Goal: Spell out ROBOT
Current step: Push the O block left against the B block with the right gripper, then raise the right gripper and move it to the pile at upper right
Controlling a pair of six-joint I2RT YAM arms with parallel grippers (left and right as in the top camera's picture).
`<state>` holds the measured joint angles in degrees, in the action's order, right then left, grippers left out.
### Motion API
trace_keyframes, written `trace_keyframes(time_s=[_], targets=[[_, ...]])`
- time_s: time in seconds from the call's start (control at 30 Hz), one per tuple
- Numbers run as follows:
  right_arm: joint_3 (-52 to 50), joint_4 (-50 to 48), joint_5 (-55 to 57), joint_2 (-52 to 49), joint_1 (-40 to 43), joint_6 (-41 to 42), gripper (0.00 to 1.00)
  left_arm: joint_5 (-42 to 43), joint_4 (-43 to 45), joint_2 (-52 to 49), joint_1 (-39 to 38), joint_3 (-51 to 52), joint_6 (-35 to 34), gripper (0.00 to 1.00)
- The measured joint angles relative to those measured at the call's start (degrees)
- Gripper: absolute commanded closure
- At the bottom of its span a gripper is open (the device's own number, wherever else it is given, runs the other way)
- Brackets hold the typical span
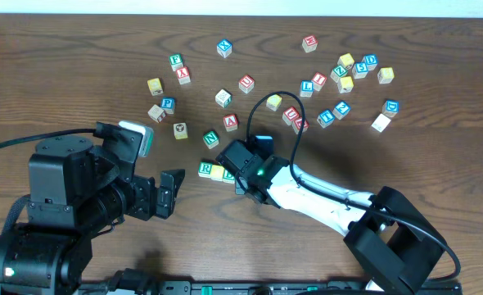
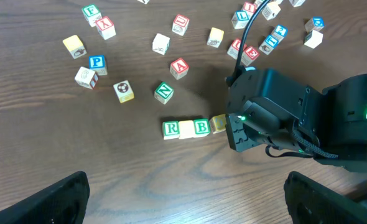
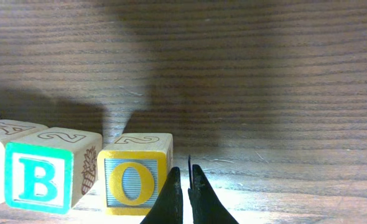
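Four wooden cubes stand in a row: green R (image 2: 170, 129), a yellow-faced cube (image 2: 186, 129), green B (image 2: 201, 127) and a yellow O cube (image 2: 218, 123). Up close, the B (image 3: 43, 177) and the O (image 3: 137, 180) sit side by side. My right gripper (image 3: 186, 190) is shut with nothing between its fingers, low at the table just right of the O cube's edge. From above, the right gripper (image 1: 239, 180) covers the row's right end. My left gripper (image 2: 186, 208) hangs open over bare wood in front of the row, apart from the cubes.
A green N cube (image 1: 211, 138) and a red A cube (image 1: 231, 122) lie just behind the row. Several loose letter cubes are scattered at the back left (image 1: 168, 104) and back right (image 1: 344, 82). A black cable (image 1: 268, 100) loops above the right arm.
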<state>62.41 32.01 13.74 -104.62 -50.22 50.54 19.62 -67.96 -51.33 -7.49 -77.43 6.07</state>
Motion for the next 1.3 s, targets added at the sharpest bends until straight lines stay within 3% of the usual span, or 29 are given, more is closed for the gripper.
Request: trace_keyframes(time_s=[0.8,1.23,1.3], targets=[[0.0,-2.0,-1.7,0.0,0.0,0.4,0.99,0.0,0.0,0.0,0.0,0.0,0.0,0.02],[0.2,4.0,8.9,0.0,3.1,-0.2,0.97,0.0,0.0,0.0,0.0,0.0,0.0,0.02],[0.9,5.4,9.5,0.0,5.0,-0.9,0.93,0.0,0.0,0.0,0.0,0.0,0.0,0.02]])
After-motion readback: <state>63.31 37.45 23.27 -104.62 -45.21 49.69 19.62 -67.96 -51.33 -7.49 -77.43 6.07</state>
